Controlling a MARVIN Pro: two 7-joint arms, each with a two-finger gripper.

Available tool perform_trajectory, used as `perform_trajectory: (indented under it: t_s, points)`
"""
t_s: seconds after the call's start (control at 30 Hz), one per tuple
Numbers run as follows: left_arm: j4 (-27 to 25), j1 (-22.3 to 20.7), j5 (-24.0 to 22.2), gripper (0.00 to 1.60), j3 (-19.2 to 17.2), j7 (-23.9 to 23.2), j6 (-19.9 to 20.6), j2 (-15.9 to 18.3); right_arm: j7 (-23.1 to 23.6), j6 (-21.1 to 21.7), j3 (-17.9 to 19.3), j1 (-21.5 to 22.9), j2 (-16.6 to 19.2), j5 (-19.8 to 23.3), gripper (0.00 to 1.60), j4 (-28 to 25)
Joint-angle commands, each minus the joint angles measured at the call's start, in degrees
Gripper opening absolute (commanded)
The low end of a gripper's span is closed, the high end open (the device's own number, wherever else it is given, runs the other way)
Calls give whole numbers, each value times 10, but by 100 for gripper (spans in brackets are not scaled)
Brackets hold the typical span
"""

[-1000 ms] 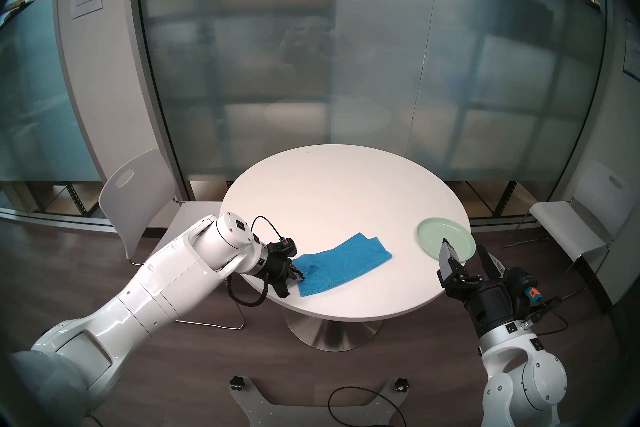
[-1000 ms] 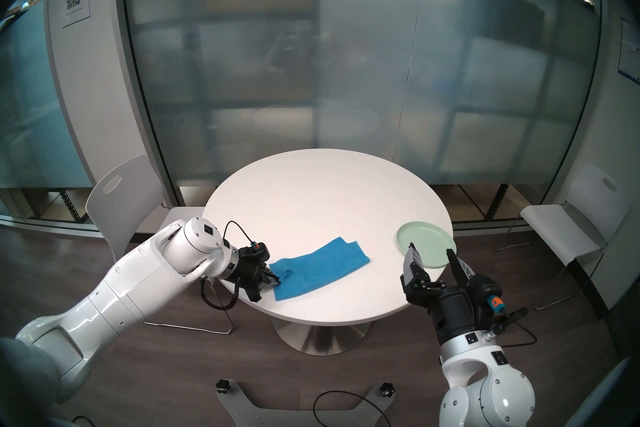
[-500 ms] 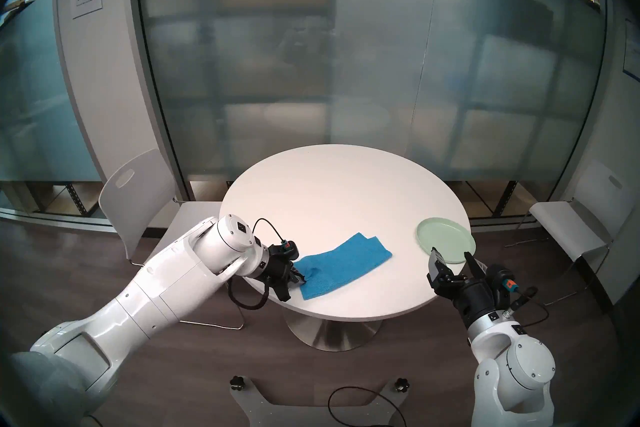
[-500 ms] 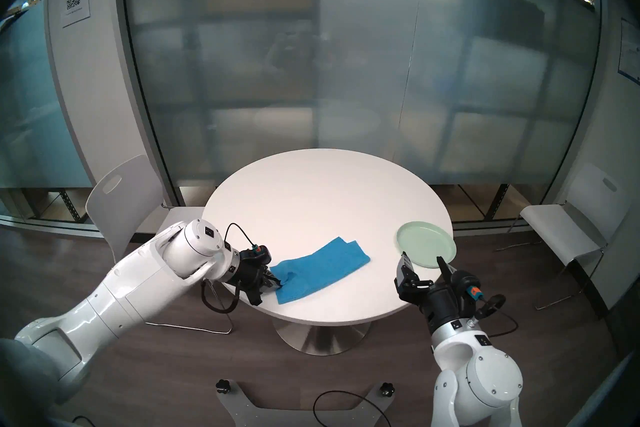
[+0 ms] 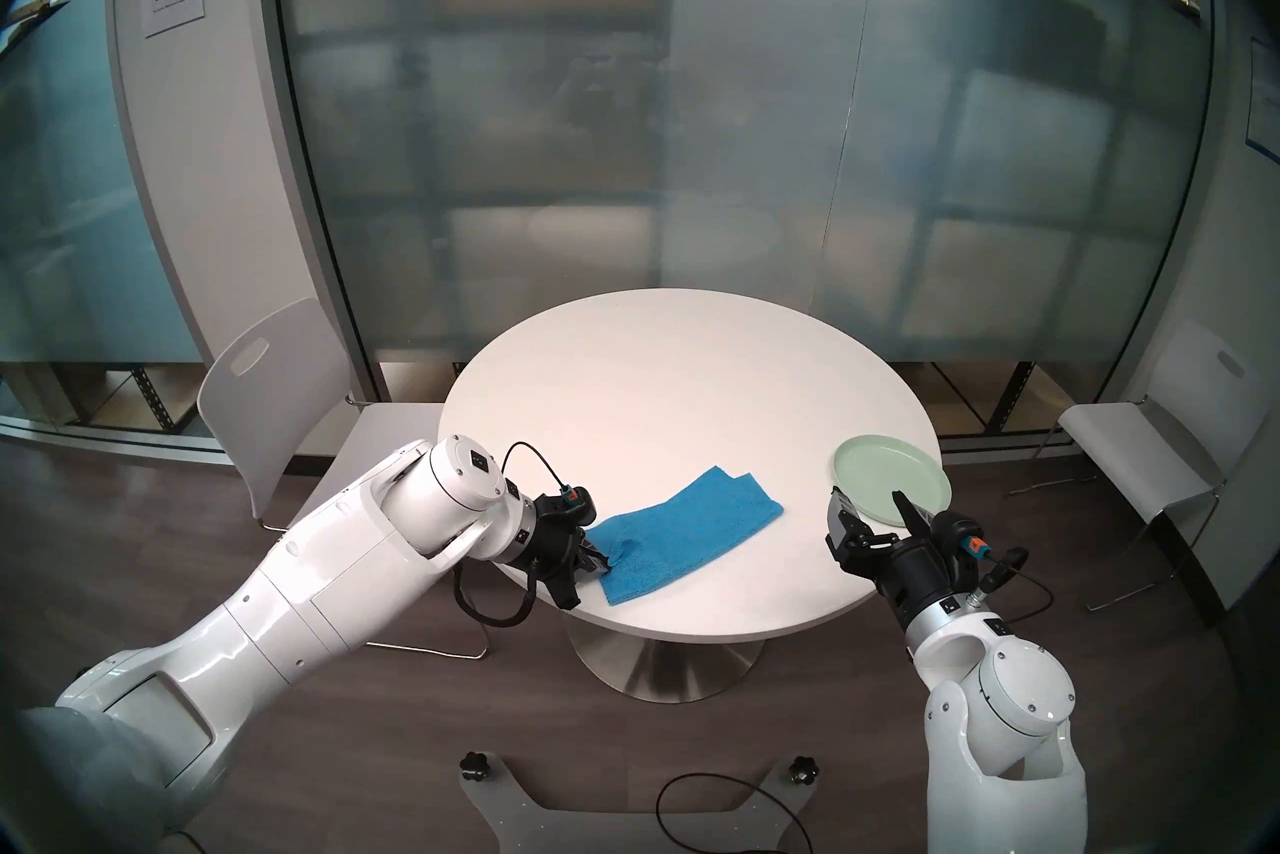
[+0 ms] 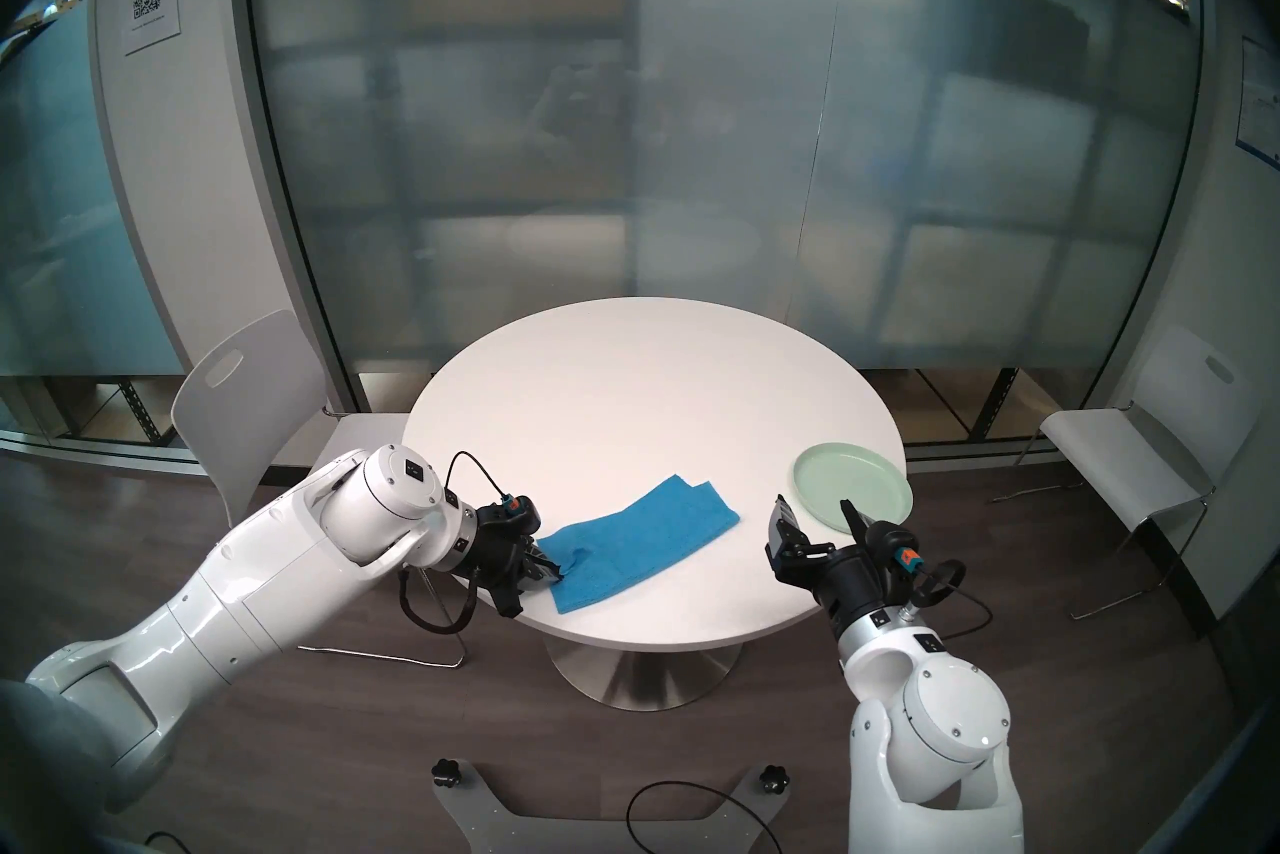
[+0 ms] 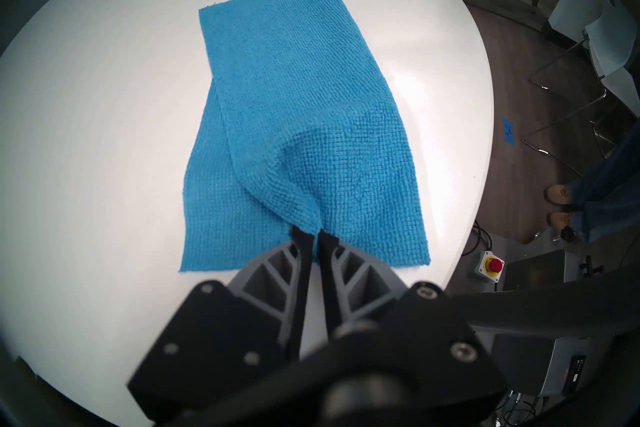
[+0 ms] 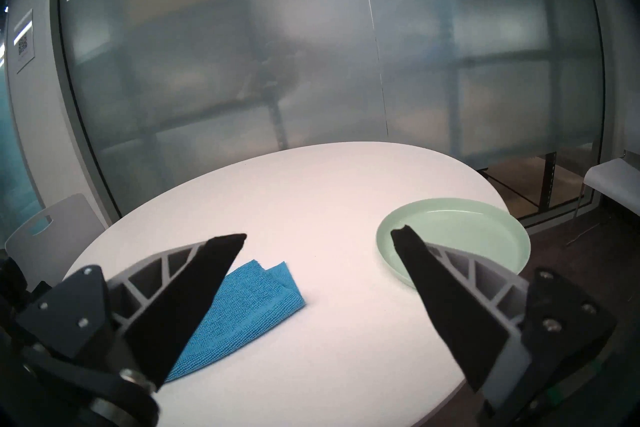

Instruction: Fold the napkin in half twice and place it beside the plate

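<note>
Just one napkin (image 5: 686, 530), one plate (image 5: 891, 479)

A bright blue terry napkin (image 5: 686, 534) lies on the round white worktop (image 5: 665, 374), folded once into a long strip with its two layers slightly offset. It runs slantwise from the worktop's near left edge toward the middle. Its near-left end is pinched up into a small ridge; the rest lies flat. A round, pale mint-green plate (image 5: 890, 478) with a low raised rim sits flat and empty at the worktop's right edge, well apart from the napkin.
</note>
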Motion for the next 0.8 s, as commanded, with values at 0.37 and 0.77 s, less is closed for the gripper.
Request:
perform_trajectory:
  t_s: [0.37,0.77]
  points:
    - [-42,32,-15,49,-2,12,7,23,5,4,-39,101,24,-44,160,76]
    - [-58,50,-25,48,-4,24,11,32,11,10,-46,117,28,-59,160,115]
